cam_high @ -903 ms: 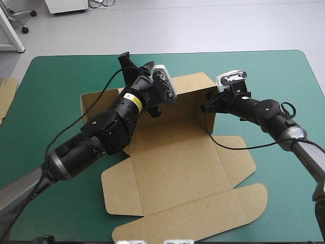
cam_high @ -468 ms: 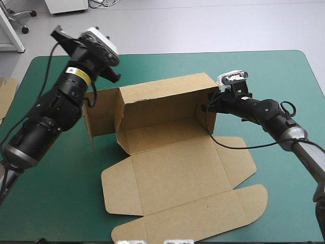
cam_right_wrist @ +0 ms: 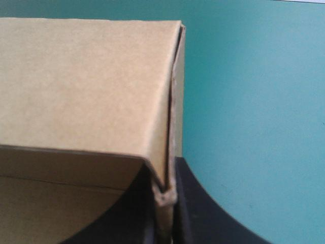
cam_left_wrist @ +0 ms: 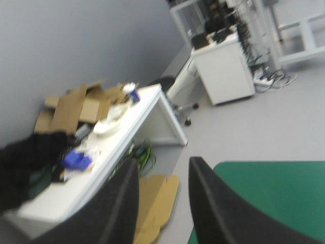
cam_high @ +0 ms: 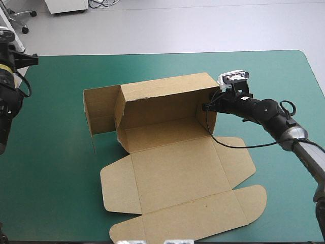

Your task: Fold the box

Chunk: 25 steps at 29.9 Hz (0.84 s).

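Observation:
The brown box [cam_high: 167, 168] lies mid-table with its back wall [cam_high: 162, 101] upright and its wide front panels flat on the teal-green cover. A left side flap [cam_high: 100, 109] stands by itself, held by nothing. My right gripper [cam_high: 208, 108] is at the box's right back corner. In the right wrist view the gripper [cam_right_wrist: 165, 179] is shut on the doubled edge of the right wall [cam_right_wrist: 170, 122], one black finger on each side. My left gripper [cam_left_wrist: 162, 165] is open with nothing in it, raised past the table's left edge and facing the room. Only its arm [cam_high: 6, 76] appears in the high view.
More flat brown board [cam_left_wrist: 157, 195] lies on the floor beside the table's left edge, ahead of my left gripper. Bare teal-green cover [cam_high: 56, 173] stretches left of the box and behind it toward the far edge.
My left arm has swung up and away from the box's back-left corner to beyond the table's left edge. The left flap now stands free. My right gripper has kept its hold.

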Tool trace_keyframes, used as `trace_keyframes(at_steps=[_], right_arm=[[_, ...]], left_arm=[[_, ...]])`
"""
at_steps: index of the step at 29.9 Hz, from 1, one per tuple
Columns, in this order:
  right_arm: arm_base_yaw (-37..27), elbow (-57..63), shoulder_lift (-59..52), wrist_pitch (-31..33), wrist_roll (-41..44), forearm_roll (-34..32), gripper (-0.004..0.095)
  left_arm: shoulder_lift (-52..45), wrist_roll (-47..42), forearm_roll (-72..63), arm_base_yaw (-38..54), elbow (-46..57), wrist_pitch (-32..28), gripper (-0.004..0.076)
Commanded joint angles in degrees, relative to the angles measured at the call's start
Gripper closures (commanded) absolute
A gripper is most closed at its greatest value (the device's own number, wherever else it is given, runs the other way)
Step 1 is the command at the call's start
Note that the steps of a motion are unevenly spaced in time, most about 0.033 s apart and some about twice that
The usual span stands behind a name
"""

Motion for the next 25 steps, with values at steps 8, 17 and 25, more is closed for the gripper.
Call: trace_keyframes(at_steps=[8,17,25], right_arm=[[-1.9,-5.3,-2.2,5.9,16.3,-15.3,0.0939],[-3.4,-21.3,-2.2,22.7,36.0,-38.7,0.0940],[-3.4,-34.0,-0.9,35.8,41.8,-47.8,0.0940]], left_arm=[[-2.1,-1.1,-11.3,8.3,7.9,8.1,0.0496],[-1.3,3.5,-25.8,8.6,14.7,12.0,0.0669],[-1.2,19.7,-42.6,8.6,14.7,13.7,0.0687]])
